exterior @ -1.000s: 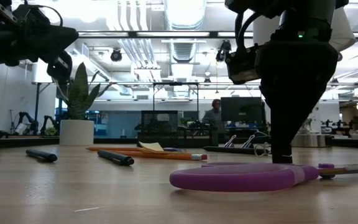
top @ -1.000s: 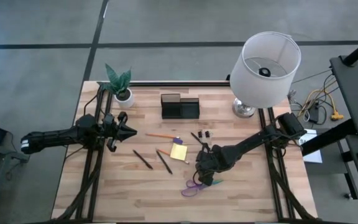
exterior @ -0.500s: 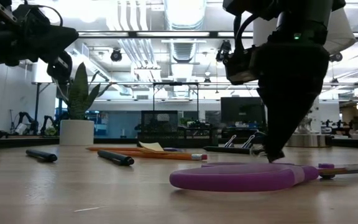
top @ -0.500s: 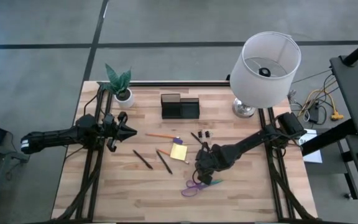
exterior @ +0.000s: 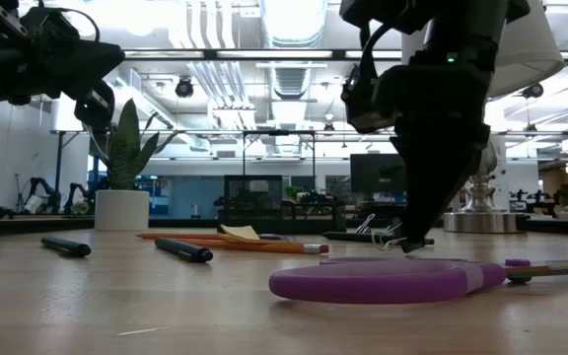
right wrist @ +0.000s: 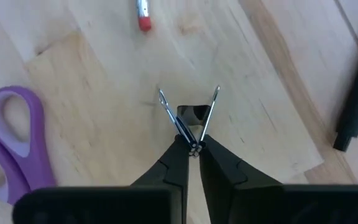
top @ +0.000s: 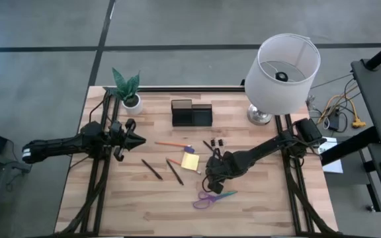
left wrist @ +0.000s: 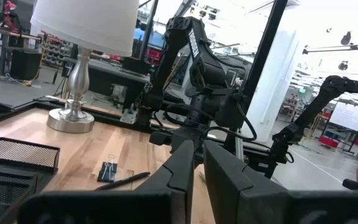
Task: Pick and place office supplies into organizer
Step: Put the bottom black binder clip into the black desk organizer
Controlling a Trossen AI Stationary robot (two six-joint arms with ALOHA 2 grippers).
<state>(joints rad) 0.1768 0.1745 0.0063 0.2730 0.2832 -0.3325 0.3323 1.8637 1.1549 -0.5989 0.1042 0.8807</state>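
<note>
Hidden or unclear: in the high view the right gripper (top: 215, 180) covers whatever it holds, so the grasp shows only in the right wrist view; the organizer's inside is too dark to read there.
Right gripper: low over the tabletop (top: 256, 205), between the sticky-note pad (top: 190, 161) and the scissors (top: 211, 197); its fingers (right wrist: 176, 163) are pinched together on the wire handles of a binder clip (right wrist: 190, 121), whose dark body sits just off the wood.
Left gripper: (top: 136, 140) waits above the tabletop's left part, near the plant pot (top: 131, 101); its fingers (left wrist: 180, 170) stand close together with a narrow gap and grip nothing.
Organizer: (top: 192, 113) stands at the back centre of the tabletop, well apart from both grippers; the left wrist view shows a mesh wall (left wrist: 17, 157), contents not discernible.
Loose supplies: orange pencil (top: 170, 143) and two dark pens (top: 152, 169) (top: 174, 172) lie left of the pad; two more binder clips (top: 217, 141) lie behind the right gripper.
Scissors: flat on the tabletop, purple handle (exterior: 373, 280) nearest the low camera.
Lamp: (top: 282, 65) stands at the back right.
</note>
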